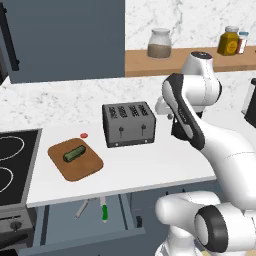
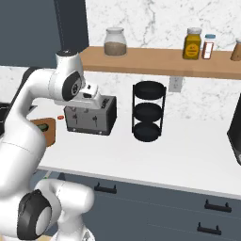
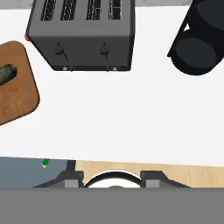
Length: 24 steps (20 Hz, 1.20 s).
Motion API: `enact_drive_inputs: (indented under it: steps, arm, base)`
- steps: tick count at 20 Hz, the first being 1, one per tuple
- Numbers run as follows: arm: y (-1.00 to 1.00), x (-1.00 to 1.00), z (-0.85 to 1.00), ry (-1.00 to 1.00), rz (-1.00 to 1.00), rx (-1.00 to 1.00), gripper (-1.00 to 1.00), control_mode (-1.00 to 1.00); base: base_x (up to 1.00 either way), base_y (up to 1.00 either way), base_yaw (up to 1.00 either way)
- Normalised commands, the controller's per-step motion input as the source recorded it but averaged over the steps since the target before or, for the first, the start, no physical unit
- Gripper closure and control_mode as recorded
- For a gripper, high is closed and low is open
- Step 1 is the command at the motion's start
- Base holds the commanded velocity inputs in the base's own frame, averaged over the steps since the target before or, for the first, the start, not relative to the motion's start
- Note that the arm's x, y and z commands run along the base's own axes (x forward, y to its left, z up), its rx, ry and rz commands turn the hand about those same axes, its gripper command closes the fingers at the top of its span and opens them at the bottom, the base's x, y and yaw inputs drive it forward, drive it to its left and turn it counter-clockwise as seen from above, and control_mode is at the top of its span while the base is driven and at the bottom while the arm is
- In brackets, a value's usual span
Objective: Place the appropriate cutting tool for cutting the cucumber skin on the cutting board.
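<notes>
The pale grey peeler (image 1: 82,208) lies in an open drawer (image 1: 120,220) under the counter's front edge, next to a knife with a green handle (image 1: 104,211). On the counter, left of the toaster (image 1: 128,124), the brown cutting board (image 1: 85,167) carries the dark green cucumber (image 1: 74,153). My gripper (image 3: 111,177) hangs above the white counter in front of the toaster, to the right of the board (image 3: 15,87) and cucumber (image 3: 6,74). It is open, fingertips (image 3: 72,177) wide apart with nothing between them. A green speck of the knife (image 3: 44,163) shows below the counter edge.
A small red object (image 1: 84,135) lies between board and toaster. A black three-tier rack (image 2: 148,110) stands right of the toaster (image 2: 89,117). The stove (image 1: 12,165) borders the counter's left. A wooden shelf (image 2: 155,66) above holds a jar (image 2: 115,42) and bottles.
</notes>
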Motion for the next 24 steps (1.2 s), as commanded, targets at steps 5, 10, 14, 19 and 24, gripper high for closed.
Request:
enact_drive_inputs:
  steps: [5,10,14,19,24]
  arm:
    - [0.17,-0.44,-0.06,-0.03,0.0,-0.02,-1.0,-1.0]
    - [1.0,-1.0,-0.55,-0.17,0.0,-0.29,-1.0,-1.0]
    - [1.0,-0.84,-0.61,0.03,-0.04,-0.32,-1.0,-1.0]
    - [1.0,-0.68,-0.42,0.11,-0.02,-0.1,-1.0,-1.0]
    - [0.92,-0.47,-0.25,0.13,0.0,0.0,-1.0,-1.0]
  base:
    - [0.0,0.0,0.0]
    - [0.0,0.0,0.0]
    - [0.0,0.0,0.0]
    - [0.0,0.0,0.0]
    - [0.0,0.0,0.0]
